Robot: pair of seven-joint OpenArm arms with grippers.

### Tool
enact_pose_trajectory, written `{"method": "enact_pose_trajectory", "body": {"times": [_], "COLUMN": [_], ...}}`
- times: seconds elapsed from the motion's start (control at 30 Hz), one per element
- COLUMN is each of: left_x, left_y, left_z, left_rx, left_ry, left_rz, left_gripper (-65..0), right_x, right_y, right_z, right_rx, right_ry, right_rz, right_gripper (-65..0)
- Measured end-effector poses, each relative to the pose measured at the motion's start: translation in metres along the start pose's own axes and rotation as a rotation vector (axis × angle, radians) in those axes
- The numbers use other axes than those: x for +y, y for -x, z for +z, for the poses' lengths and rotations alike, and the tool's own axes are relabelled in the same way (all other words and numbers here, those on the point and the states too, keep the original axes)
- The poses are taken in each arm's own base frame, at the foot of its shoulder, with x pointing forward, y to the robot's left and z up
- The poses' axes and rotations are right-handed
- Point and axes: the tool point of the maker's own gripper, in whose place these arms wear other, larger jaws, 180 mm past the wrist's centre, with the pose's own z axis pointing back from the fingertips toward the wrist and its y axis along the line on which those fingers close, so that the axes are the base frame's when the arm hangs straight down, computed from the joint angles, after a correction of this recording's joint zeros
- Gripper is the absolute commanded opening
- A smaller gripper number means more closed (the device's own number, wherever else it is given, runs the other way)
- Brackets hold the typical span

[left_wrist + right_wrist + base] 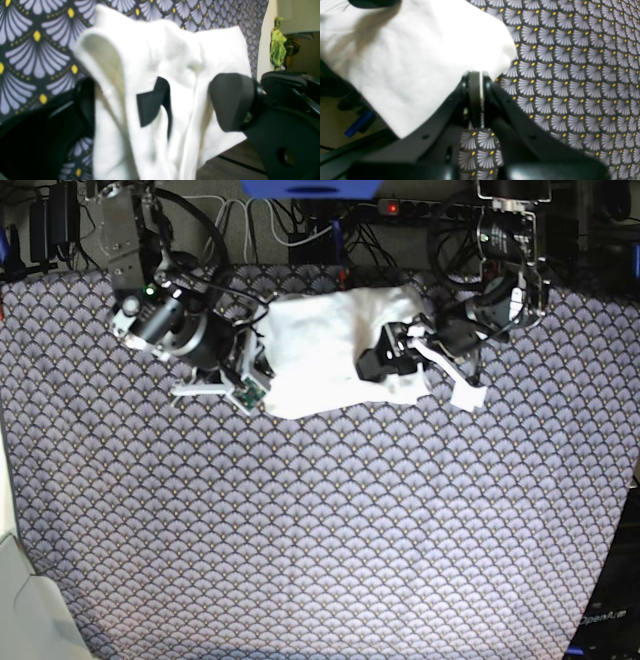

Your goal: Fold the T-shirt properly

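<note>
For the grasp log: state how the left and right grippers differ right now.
The left gripper stands wide open, white T-shirt bunched between its fingers; the right gripper is shut, pinching the shirt's edge. In the base view they sit at opposite sides of the shirt. Both are black and over the patterned tablecloth.

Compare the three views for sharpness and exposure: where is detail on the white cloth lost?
Left wrist view: soft, the T-shirt overexposed, its black tag blurred. Right wrist view: cloth blown out near the right gripper; patterned tablecloth sharper. Base view: sharpest, evenly lit, but shirt folds wash out.
</note>
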Motion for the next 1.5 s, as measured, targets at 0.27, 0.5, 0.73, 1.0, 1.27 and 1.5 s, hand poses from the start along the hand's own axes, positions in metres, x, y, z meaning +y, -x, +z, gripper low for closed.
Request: {"method": "enact_pose_trajectory", "body": {"times": [0.27, 0.5, 0.73, 1.0, 1.27, 1.5], "left_x": [-0.001, -0.002, -0.003, 0.008, 0.021, 0.017], "left_y": [-0.001, -0.004, -0.004, 0.004, 0.008, 0.000], "left_z": [0.000, -0.003, -0.003, -0.008, -0.017, -0.020], "left_rx": [0.000, 0.002, 0.002, 0.050, 0.060, 0.074], "left_ry": [0.003, 0.005, 0.005, -0.032, -0.015, -0.009], "left_rz": [-0.003, -0.008, -0.008, 0.008, 0.080, 0.062], "left_gripper": [0.0, 0.0, -6.2, -52.0, -64.5, -64.5], "right_x": [0.000, -0.001, 0.000, -0.001, -0.001, -0.001], "right_y": [0.000, -0.001, 0.000, -0.001, -0.001, -0.001], "right_z": [0.000, 0.000, 0.000, 0.000, 0.000, 0.000], "right_rx": [-0.001, -0.001, -0.001, -0.002, -0.002, -0.004], "right_ry": [0.001, 0.001, 0.001, 0.001, 0.001, 0.002], "right_rz": [0.001, 0.001, 0.001, 0.001, 0.001, 0.002], "right_gripper": [-65.0, -65.0, -65.0, -65.0, -65.0, -65.0]}}
